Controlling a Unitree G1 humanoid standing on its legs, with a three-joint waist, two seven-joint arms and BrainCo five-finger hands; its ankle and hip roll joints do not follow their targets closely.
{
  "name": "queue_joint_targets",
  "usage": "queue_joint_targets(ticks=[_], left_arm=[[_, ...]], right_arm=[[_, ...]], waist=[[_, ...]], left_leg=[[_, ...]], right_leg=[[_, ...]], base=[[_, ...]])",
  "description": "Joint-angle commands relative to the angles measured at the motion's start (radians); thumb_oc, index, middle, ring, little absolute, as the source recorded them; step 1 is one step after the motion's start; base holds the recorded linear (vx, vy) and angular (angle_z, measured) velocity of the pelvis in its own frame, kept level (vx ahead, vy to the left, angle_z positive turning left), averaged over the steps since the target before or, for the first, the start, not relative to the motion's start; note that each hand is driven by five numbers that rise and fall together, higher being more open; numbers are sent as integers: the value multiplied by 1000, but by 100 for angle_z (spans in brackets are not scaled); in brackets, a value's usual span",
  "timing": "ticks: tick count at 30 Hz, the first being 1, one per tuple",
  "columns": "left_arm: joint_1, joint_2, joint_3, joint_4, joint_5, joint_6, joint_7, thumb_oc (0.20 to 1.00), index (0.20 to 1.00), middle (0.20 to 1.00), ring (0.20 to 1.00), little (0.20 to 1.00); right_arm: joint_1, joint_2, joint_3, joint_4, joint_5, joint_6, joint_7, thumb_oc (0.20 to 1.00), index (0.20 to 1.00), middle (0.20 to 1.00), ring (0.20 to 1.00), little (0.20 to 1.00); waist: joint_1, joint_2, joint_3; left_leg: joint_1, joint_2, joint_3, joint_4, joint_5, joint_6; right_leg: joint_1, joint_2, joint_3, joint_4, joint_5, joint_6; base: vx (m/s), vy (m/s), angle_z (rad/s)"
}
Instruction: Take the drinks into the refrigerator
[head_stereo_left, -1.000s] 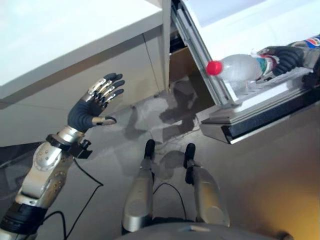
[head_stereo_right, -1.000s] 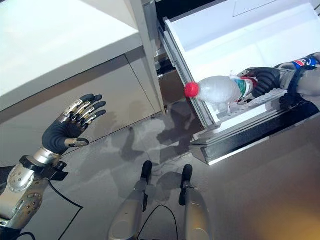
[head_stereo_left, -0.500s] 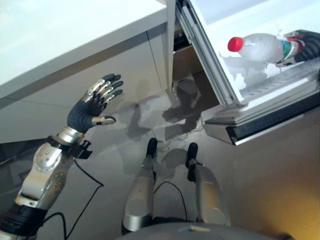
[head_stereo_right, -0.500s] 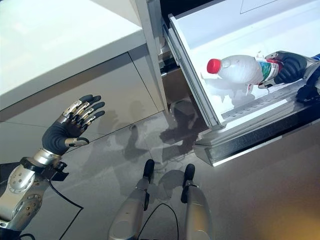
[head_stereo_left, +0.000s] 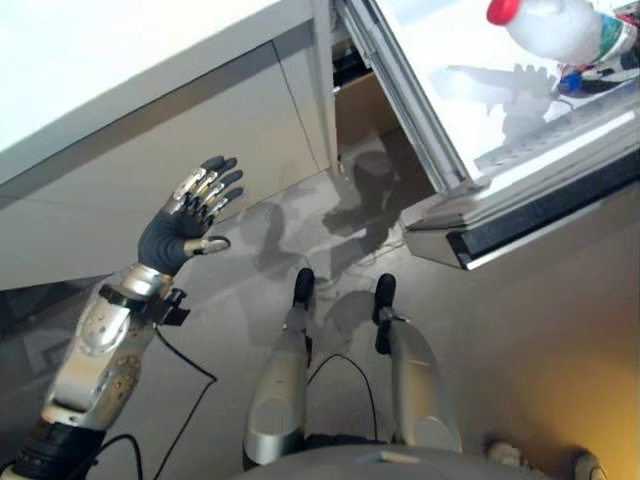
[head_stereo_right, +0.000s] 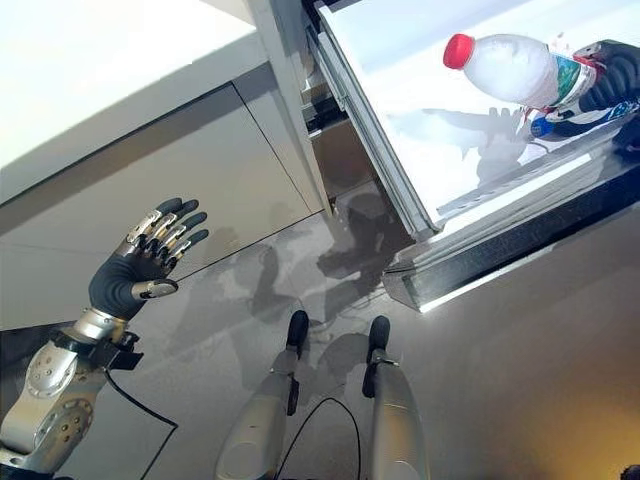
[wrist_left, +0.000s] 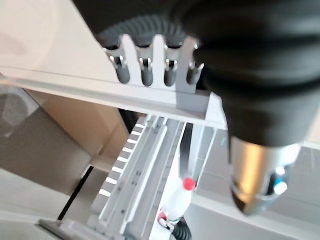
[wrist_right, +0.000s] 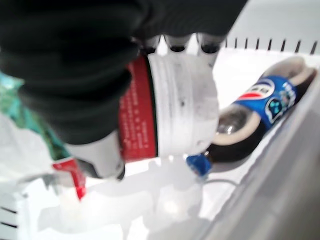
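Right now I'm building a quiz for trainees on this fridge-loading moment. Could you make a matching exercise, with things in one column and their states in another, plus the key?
Things:
1. red-capped clear bottle
2. blue-labelled cola bottle
3. left hand
4. right hand

States:
A. open, held up over the floor
B. lying in the refrigerator drawer
C. curled round a bottle's base
D. held on its side above the drawer

Pairs: 1-D, 2-B, 3-A, 4-C

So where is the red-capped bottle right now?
The red-capped bottle is held in the right robot hand over the open fridge drawer, above a blue-labelled bottle lying inside.
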Motion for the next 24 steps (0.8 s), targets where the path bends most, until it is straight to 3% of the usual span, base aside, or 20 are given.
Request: queue_joint_targets(ticks=[1,8,14,24], left_arm=[[22,-9,86,-100,7,-51,8,1000,1000,1000,1000,1000],[7,1,87,-87,-2,-56,5,1000,1000,1000,1000,1000],[-7,1,87,-76,8,-67,14,1000,1000,1000,1000,1000],[-47,6,78,-60,22,-81,24,1000,1000,1000,1000,1000]], right_arm=[[-180,-56,107,123,-10,9,-100,200,200,200,200,200],[-256,-75,215,90,10,11,-63,200,200,200,200,200],[-329,-78,280,-18,70,4,-42,200,200,200,200,200],[-290,-100,309,-140,110,9,-2,200,200,200,200,200]], waist=[[-51,-17,25],[-50,-34,25],[-52,-70,25],[-52,-108,25]], left_leg=[[89,2,-22,-72,-15,9],[75,4,-28,-72,-12,3],[57,13,-28,-72,-10,-5],[26,19,-45,-72,-7,-13]], right_leg=[[76,78,-12,-112,-3,16],[56,84,-13,-108,-4,18],[38,95,-8,-118,5,23],[7,106,-21,-121,4,17]], base=[[22,-23,-4],[13,-13,-3],[24,-13,-4],[13,-13,-1]])
